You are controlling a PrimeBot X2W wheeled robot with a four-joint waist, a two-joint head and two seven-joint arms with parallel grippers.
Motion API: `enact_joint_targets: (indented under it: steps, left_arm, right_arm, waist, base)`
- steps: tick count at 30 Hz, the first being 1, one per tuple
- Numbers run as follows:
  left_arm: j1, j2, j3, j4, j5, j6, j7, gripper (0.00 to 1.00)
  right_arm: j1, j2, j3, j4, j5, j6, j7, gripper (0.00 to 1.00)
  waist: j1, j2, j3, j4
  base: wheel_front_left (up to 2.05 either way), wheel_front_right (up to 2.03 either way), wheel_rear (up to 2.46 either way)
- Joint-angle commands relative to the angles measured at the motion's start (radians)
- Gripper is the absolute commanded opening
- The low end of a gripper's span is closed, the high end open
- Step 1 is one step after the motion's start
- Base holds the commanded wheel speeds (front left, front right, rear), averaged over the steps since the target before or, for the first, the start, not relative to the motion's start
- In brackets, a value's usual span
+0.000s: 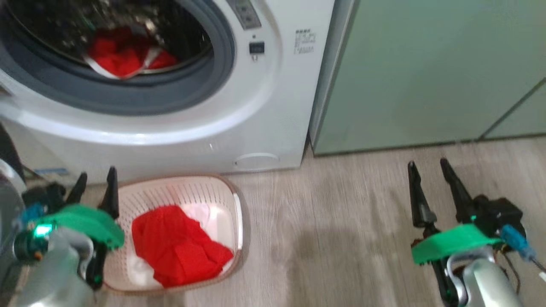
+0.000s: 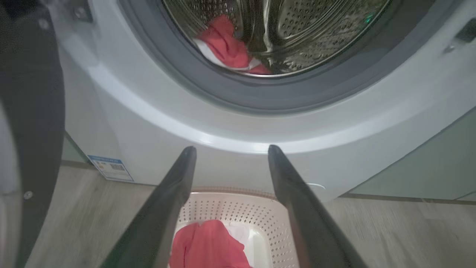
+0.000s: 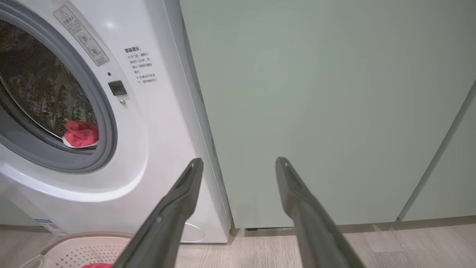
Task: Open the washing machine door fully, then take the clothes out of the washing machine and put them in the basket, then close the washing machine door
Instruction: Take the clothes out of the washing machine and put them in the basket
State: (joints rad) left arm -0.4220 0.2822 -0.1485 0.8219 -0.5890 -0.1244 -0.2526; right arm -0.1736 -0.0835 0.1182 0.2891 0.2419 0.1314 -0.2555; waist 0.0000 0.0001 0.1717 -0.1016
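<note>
Before the washing machine, on the floor: basket holding red clothes; another red garment lies in the drum. Left gripper, fingers parted, empty, at basket's left rim. Right gripper parted, empty, well apart.

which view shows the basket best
Head view: the basket shows nearly whole from above, red cloth inside. Left wrist view shows its far wall; right wrist view, a corner of it.
</note>
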Motion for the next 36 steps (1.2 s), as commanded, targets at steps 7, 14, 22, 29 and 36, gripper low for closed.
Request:
enact_joint_targets:
  steps: [7,14,22,29,36]
  left_arm:
    - [0.189,-0.02,0.209,-0.246,0.115,-0.005,-0.009,1.0]
    - [0.325,-0.077,0.299,-0.373,0.191,-0.006,-0.009,1.0]
    - [0.386,-0.118,0.342,-0.426,0.23,-0.006,-0.009,1.0]
    - [0.388,-0.117,0.325,-0.43,0.241,-0.006,-0.009,1.0]
    - [0.386,-0.117,0.316,-0.426,0.243,-0.006,-0.009,1.0]
  right_arm:
    - [0.045,-0.011,0.023,-0.03,0.016,-0.001,-0.006,1.0]
    - [0.077,-0.007,0.015,-0.032,0.016,-0.001,-0.006,1.0]
    - [0.105,-0.002,0.0,-0.037,0.013,-0.001,-0.006,1.0]
    - [0.113,0.001,-0.002,-0.039,0.008,-0.001,-0.006,1.0]
    - [0.113,0.003,-0.006,-0.039,0.009,-0.001,-0.006,1.0]
  waist:
    - [0.0,-0.0001,-0.143,0.005]
    - [0.0,-0.0001,-0.186,0.007]
    - [0.0,-0.0001,-0.213,0.02]
    - [0.0,-0.0001,-0.221,0.027]
    - [0.0,-0.0001,-0.221,0.024]
  base:
    - [0.0,0.0,0.0]
    - [0.0,0.0,0.0]
    - [0.0,0.0,0.0]
    - [0.0,0.0,0.0]
    - [0.0,0.0,0.0]
